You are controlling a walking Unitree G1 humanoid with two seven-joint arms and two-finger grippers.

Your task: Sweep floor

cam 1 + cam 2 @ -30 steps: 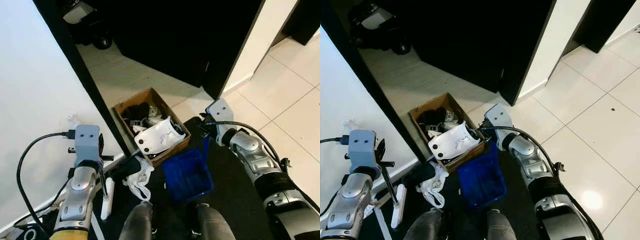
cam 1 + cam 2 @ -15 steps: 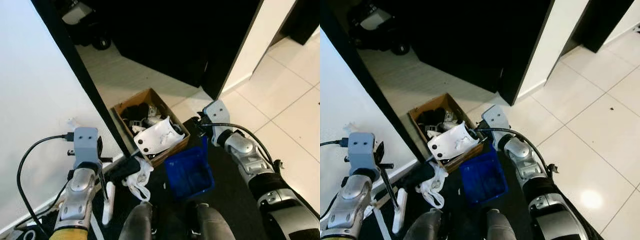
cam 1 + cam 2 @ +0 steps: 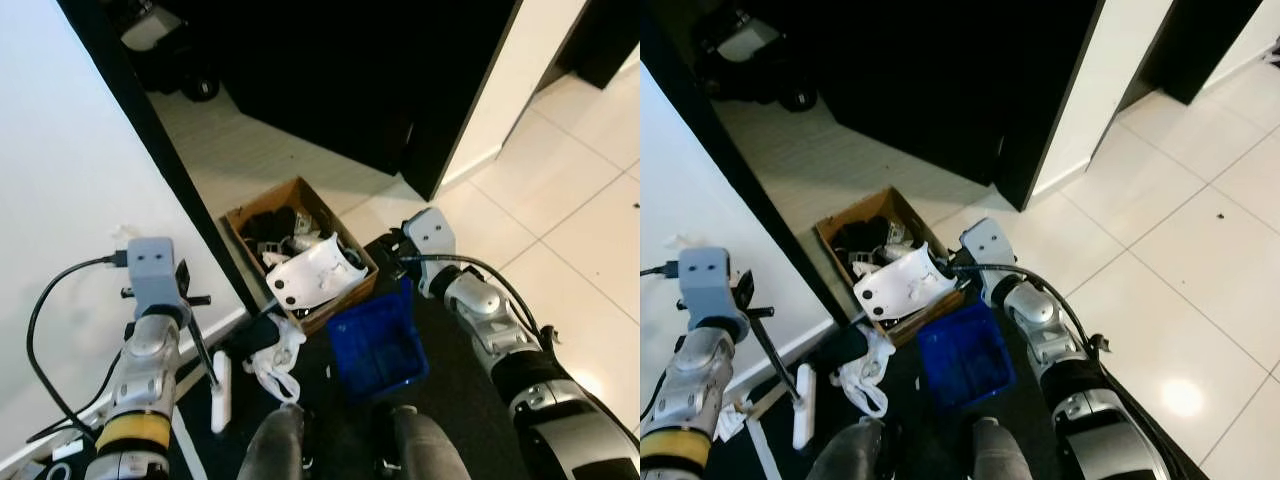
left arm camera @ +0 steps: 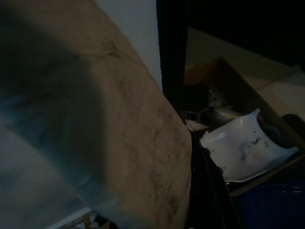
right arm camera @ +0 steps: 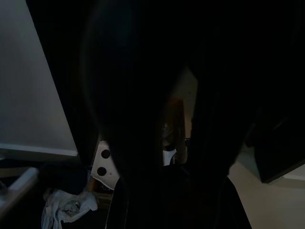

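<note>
While the right gripper (image 3: 392,262), grip unclear, has hardly moved, the blue dustpan (image 3: 377,345) stays put; left gripper (image 3: 190,318) also unreadable, so sweeping is barely begun.

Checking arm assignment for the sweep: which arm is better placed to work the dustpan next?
Right, probably. The right gripper sits at the upper edge of the blue dustpan, beside the cardboard box. The left gripper is over by the white wall, near a black rod with a white end, apart from the dustpan.
</note>
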